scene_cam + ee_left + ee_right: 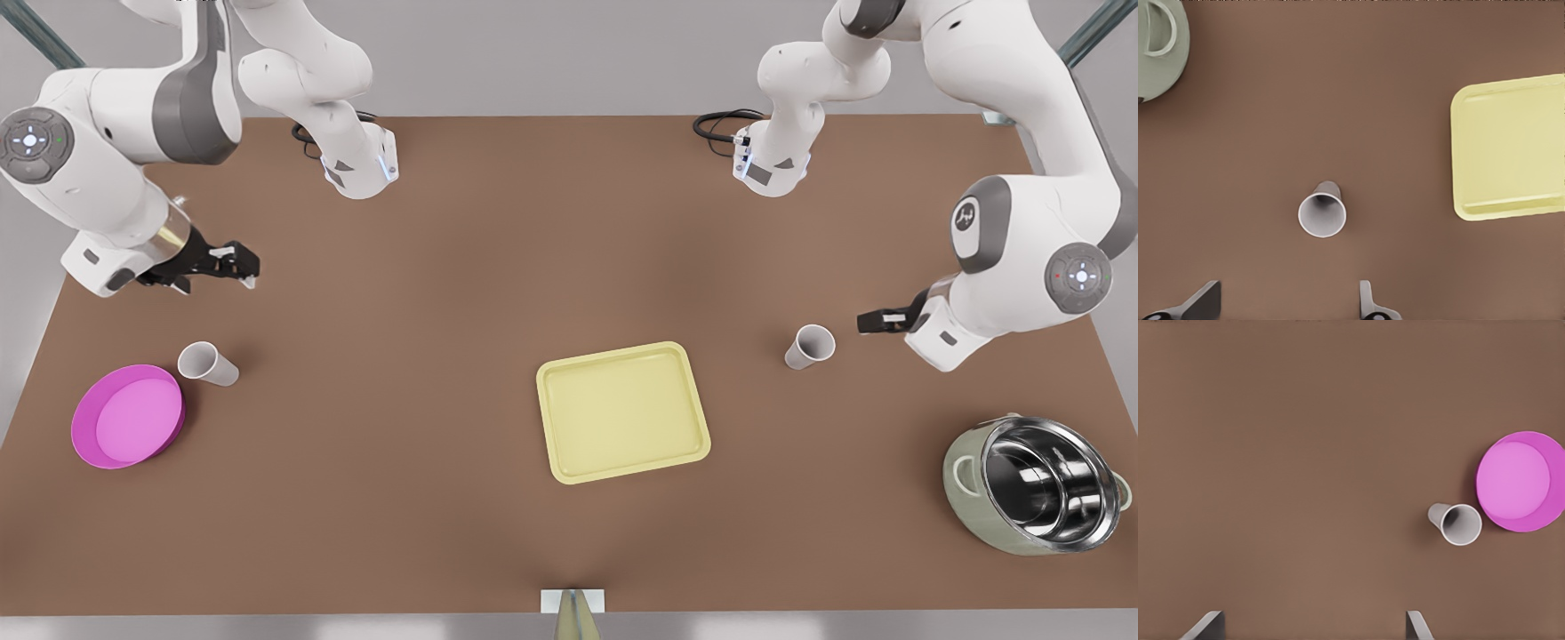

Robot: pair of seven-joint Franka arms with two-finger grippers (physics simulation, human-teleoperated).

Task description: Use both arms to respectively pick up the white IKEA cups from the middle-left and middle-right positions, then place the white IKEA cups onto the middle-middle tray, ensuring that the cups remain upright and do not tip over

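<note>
Nearest the camera, at the near right of the brown table [400, 498], sits the big steel pot [1036, 487] with its pale green outer wall and loop handles. Farther in, near the middle, lies the flat pale yellow rectangular tray [622, 412] with rounded corners and a low rim, nothing on it.

On the front view's right, a small plain white tapered cup [810, 346] stands upright on the table, well apart from the tray. My left gripper [876, 321] hangs just beside it, toward the table's right edge, not touching it. From the left wrist view its fingers [1368, 303] are spread wide, released, and grasp nothing; the cup [1322, 214] sits ahead of the gap between them.

On the front view's left, the second white cup [206, 364] stands upright just beside the round magenta dish [129, 416]; I cannot tell whether they touch. My right gripper [233, 263] hovers farther back from this cup, clear of it. Its fingers [1415, 627] are likewise parted wide and empty, with the cup [1458, 523] and dish [1520, 481] off to one side of their line.
</note>
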